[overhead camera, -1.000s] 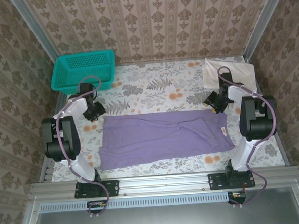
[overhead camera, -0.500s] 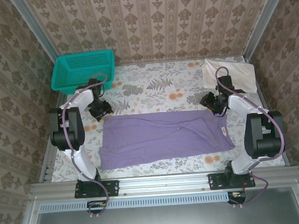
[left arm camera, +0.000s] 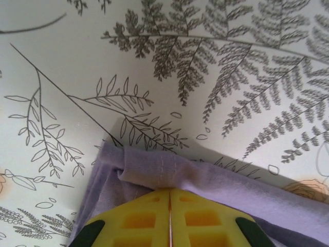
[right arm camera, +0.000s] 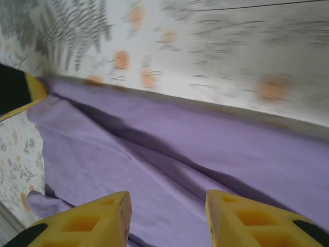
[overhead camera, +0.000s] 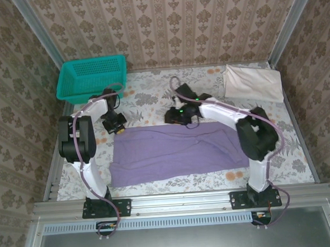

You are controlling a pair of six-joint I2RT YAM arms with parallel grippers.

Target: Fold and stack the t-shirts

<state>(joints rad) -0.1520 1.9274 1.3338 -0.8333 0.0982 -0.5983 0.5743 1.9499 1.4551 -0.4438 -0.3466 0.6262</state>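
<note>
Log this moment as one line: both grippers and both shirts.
left gripper: shut on lavender t-shirt far-left corner | right gripper: open, above its far edge | off-white t-shirt: far right corner, untouched

A teal mesh basket (overhead camera: 92,77) stands at the far left corner of my bench (overhead camera: 152,96), whose cloth is printed with grey ferns and orange flowers. Patterned wallpaper (overhead camera: 170,22) rises around me.
</note>
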